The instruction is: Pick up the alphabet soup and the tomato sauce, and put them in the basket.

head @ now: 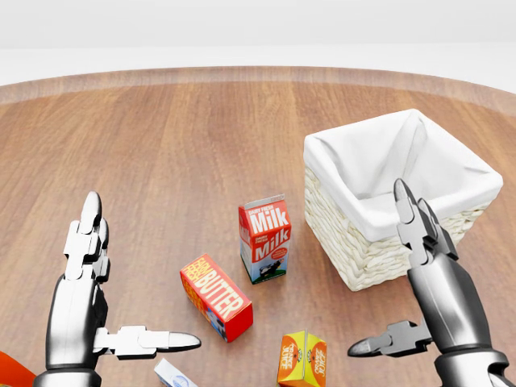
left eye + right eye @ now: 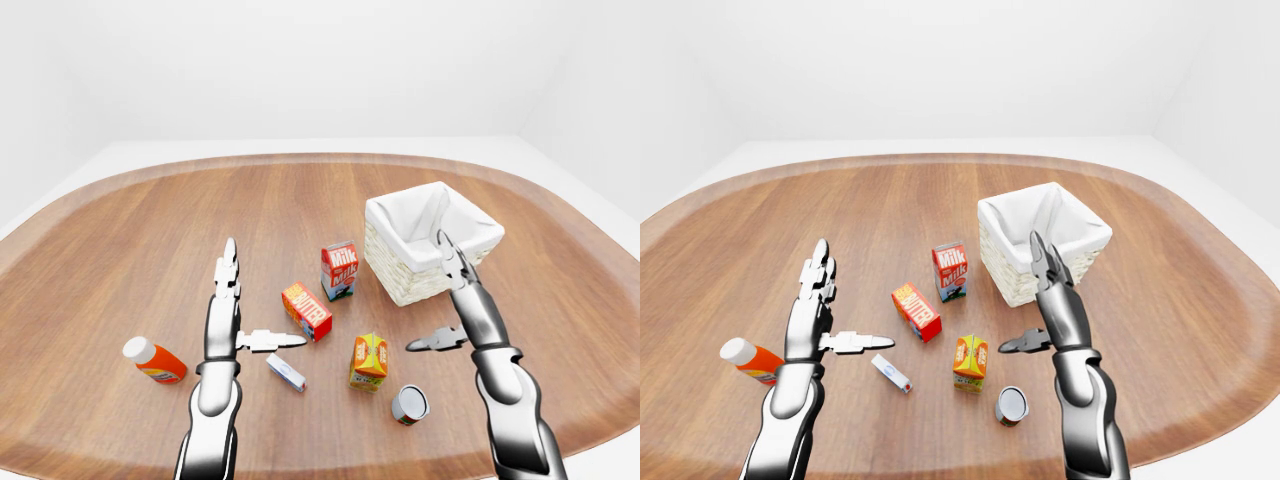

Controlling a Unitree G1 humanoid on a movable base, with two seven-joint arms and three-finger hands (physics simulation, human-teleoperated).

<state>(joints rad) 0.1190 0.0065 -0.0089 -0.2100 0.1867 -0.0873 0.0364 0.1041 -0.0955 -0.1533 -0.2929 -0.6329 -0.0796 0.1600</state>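
I see a rounded wooden counter (image 2: 150,230) filling most of the left-eye view. Right of centre: wicker basket (image 2: 432,243) with white liner. Left of it, upright milk carton (image 2: 340,270), then butter box (image 2: 307,311) below-left. Lower centre: orange carton (image 2: 369,361), small white-blue packet (image 2: 286,372), a can (image 2: 410,404) standing upright. Lower left: orange bottle (image 2: 154,361) lying flat.

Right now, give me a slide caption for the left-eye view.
Both open hands, left hand and right hand, hover over groceries beside the lined basket.
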